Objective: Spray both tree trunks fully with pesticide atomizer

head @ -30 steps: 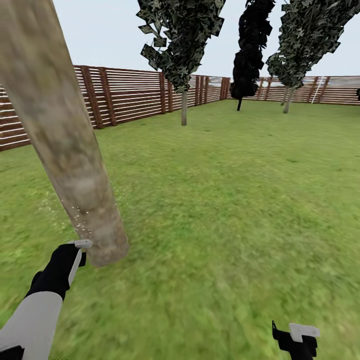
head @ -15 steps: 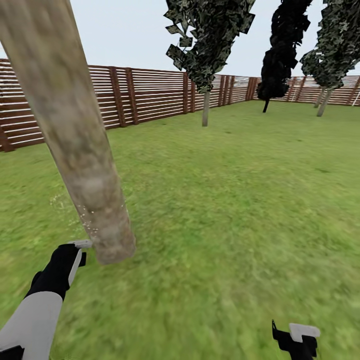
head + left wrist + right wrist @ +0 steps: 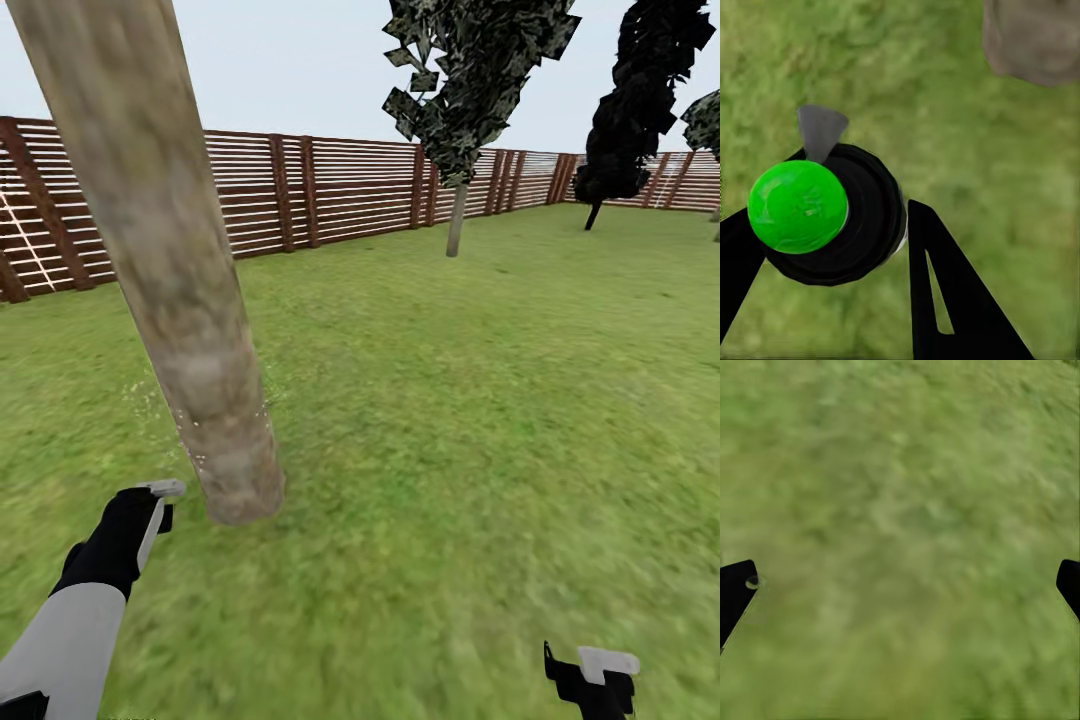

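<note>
The pesticide atomizer (image 3: pixel 832 214) is a dark bottle with a green top and a thin grey spray head (image 3: pixel 163 490). My left gripper (image 3: pixel 832 247) is shut on it, its black fingers (image 3: pixel 945 300) on either side. In the head view that gripper (image 3: pixel 140 520) hangs low at the left, just short of a thick mottled grey-beige tree trunk (image 3: pixel 190 340) that leans up out of the grass. Fine white specks dot the trunk's lower part. A second tree (image 3: pixel 456 215) stands far off by the fence. My right gripper (image 3: pixel 595 675) is open over bare grass (image 3: pixel 900 510).
A brown slatted fence (image 3: pixel 340 190) edges the lawn at the back and left. A narrow dark conifer (image 3: pixel 625 100) stands at the far right. Open grass (image 3: pixel 480 400) stretches between the near trunk and the far tree.
The whole head view has swung left, so the trunk, fence and far trees sit further right in the picture. Both arms hold the same pose.
</note>
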`<state>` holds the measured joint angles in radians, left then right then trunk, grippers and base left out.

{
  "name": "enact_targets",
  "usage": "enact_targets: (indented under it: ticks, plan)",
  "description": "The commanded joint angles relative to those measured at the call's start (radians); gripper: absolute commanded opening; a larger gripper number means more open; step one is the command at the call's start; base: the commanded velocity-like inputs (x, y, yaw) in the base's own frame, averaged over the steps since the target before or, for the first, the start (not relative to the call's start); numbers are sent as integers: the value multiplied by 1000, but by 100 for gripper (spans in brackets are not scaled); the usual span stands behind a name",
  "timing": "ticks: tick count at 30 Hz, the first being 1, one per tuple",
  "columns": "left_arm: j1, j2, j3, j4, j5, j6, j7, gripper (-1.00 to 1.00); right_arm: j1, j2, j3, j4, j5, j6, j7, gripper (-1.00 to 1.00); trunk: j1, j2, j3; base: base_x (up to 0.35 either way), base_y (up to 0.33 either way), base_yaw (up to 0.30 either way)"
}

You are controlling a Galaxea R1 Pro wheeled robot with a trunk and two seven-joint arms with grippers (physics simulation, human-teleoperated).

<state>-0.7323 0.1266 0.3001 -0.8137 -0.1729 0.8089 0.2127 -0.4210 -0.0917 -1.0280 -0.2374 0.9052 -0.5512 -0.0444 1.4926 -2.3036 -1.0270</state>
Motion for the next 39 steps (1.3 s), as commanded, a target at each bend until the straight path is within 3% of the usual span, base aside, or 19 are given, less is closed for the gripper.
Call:
enact_targets:
  ticks: [1, 22, 23, 24, 26, 29, 31, 36, 39]
  plan:
    - [-1, -1, 1, -1, -8, 5, -3, -100, -1, 0, -6, 2, 11, -4, -5, 100, 0, 0, -1, 155, -249, 276]
    - [-1, -1, 1, 0, -8, 6, -3, -100, -1, 0, -6, 3, 11, -4, -5, 100, 0, 0, -1, 108, -261, 96]
    - [-1, -10, 1, -1, -8, 6, -4, -100, -1, 1, -6, 3, 11, -4, -5, 100, 0, 0, -1, 0, -288, 274]
    - [-1, -39, 1, -1, -8, 7, -5, -100, -1, 1, -6, 3, 11, -4, -5, 100, 0, 0, -1, 0, -288, 275]
    - [-1, -57, -12, -3, -9, 14, -8, -100, -1, 1, -6, 3, 11, -4, -5, 100, 0, 0, -1, 0, -280, 275]
    - [-6, -62, -42, -4, -9, 19, -10, -100, -1, 1, -6, 3, 11, -4, -5, 100, 0, 0, -1, 0, -87, 275]
    - [-24, -64, -44, -4, -6, 23, -14, -100, -1, 0, -6, 3, 11, -4, -5, 100, 0, 0, -1, 0, -5, 275]
    - [-171, -56, -46, -3, -7, 118, -38, -100, -1, 0, -7, 3, 10, -4, -5, 100, 0, 0, -1, 0, 0, 174]
    - [-175, -47, -48, -4, -9, 139, -43, -100, -1, -3, -9, 1, 9, -4, -6, 100, 0, 0, -1, 0, 0, 8]
